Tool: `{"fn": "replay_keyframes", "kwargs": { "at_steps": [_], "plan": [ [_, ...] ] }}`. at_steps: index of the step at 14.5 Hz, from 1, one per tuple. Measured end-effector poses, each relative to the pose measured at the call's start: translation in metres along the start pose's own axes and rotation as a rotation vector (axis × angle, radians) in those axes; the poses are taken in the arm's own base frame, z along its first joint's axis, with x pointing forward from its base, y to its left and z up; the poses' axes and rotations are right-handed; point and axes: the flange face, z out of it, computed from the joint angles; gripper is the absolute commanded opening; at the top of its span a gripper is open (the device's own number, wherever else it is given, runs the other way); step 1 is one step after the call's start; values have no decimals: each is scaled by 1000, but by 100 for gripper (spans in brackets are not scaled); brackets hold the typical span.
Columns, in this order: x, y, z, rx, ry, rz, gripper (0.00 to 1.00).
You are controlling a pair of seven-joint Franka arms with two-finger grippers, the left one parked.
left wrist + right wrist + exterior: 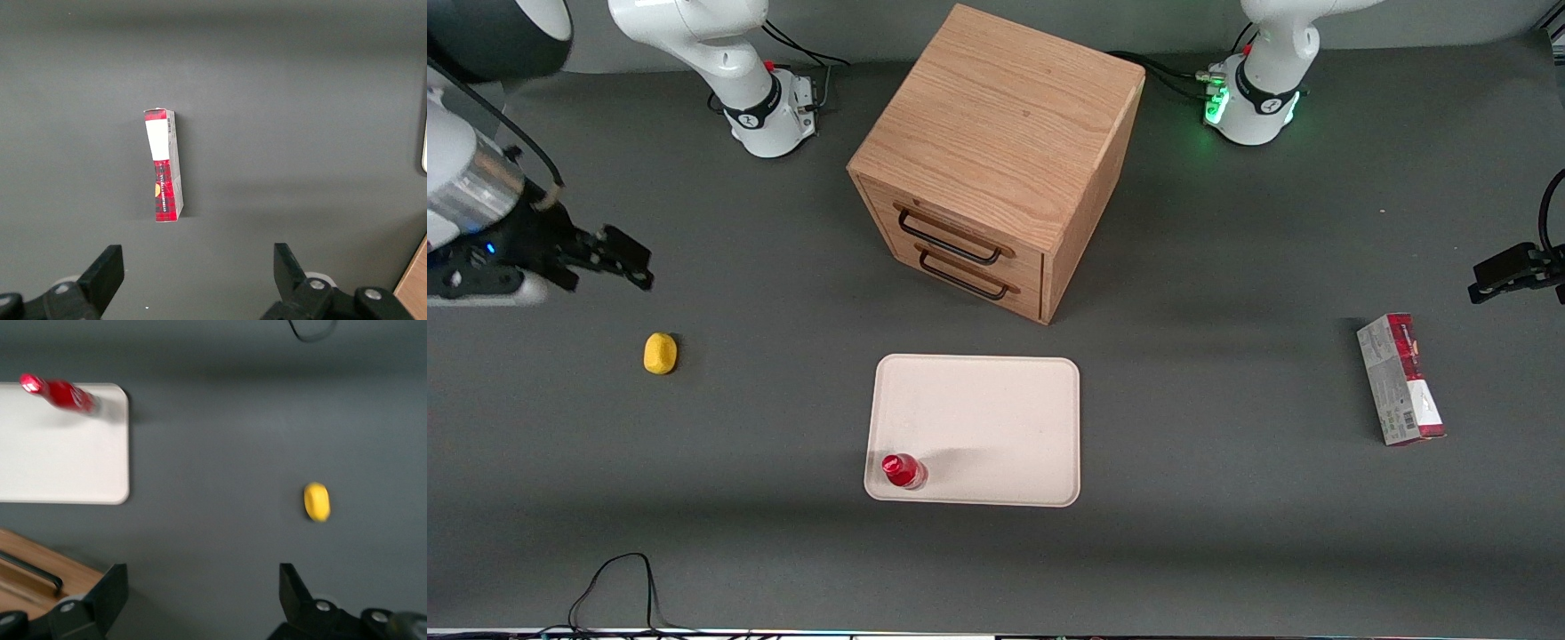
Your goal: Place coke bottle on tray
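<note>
Reading the front view as a clock dial, 12 pointing away from the camera. Gripper hanging over the working arm's end of the table, fingers spread wide and nothing between them, so released and empty. Closest neighbour: little yellow lemon-like lump, at roughly 5 o'clock from the gripper, sitting on bare table and not touching anything. Further out at about 4 o'clock, the tray, flat on the table, well apart from the gripper. Coke bottle already on the tray, tucked into its 7 o'clock corner, right by the rim, looks to be standing upright with the red cap up. Rest of the tray bare. At 12 o'clock from the tray, a wooden drawer box, turned at an angle, two dark handles facing roughly 7 o'clock, both drawers looking closed, near the tray but not touching it. Way off at 3 o'clock from the tray, toward the parked arm's end, a red-and-grey carton lying flat on its own. Down at 7 o'clock near the table edge closest to the camera, a loop of black cable. Nothing sitting between gripper and bottle except open table; lump off that line, a bit nearer the gripper.
</note>
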Motion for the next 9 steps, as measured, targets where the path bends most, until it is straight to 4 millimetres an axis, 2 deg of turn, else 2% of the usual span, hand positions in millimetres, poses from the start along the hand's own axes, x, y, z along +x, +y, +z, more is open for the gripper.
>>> {"fn": "replay_keyframes", "kwargs": {
  "at_steps": [2,4,6,9],
  "plan": [
    [-29,16,6,3,-13,18,100],
    [-43,34,11,8,-27,23,100],
    [-45,46,13,13,-32,22,100],
    [-43,46,17,13,-35,21,100]
  ]
}}
